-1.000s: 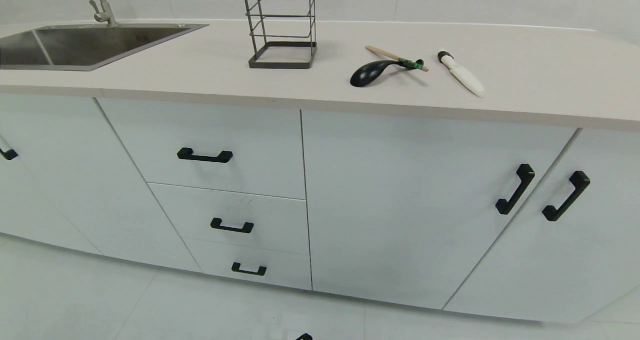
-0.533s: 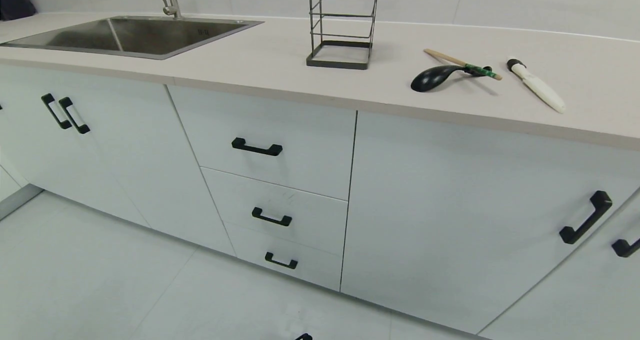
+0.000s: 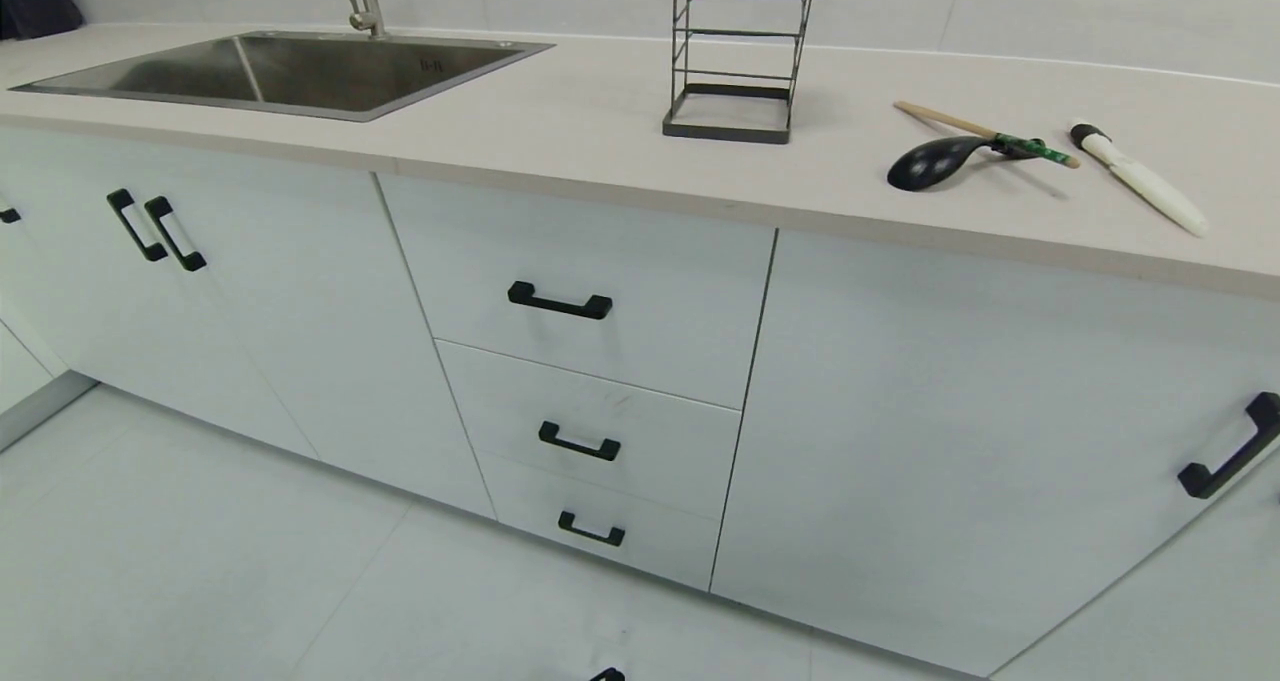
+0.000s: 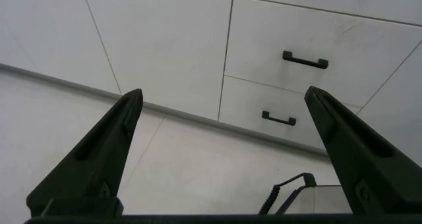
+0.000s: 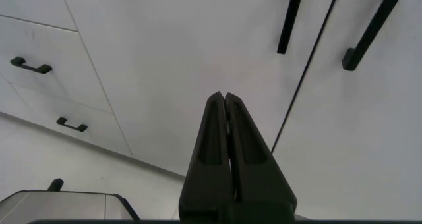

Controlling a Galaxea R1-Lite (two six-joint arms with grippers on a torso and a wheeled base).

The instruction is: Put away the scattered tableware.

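The black spoon point(image 3: 935, 161) lay on the counter point(image 3: 560, 131) toward its right end, bowl down and nearer the front edge than the back. A wooden chopstick point(image 3: 985, 133) with a green band lay slanted across the spoon's handle, touching it. Just to the right, apart from both, lay a white utensil with a black end point(image 3: 1140, 179); what kind of utensil it was could not be told. A wire rack point(image 3: 735, 61) stood upright to the left of the spoon, about midway between the front and back edges. The sink point(image 3: 290, 66) was set into the counter's left part, with the faucet point(image 3: 368, 1) at its back rim.

The left gripper point(image 4: 224, 95) was spread wide, with nothing between its fingers point(image 4: 112, 145) and touching nothing. Beyond it were the two lower drawers point(image 4: 316, 39) and the floor point(image 4: 79, 118). The right gripper point(image 5: 225, 99) had its fingers point(image 5: 212, 138) pressed together with no gap and nothing caught between them. It pointed at a white cupboard door point(image 5: 171, 66) and was apart from it.

Below the counter's front edge, three drawers with black handles point(image 3: 560, 303) were stacked under the rack.
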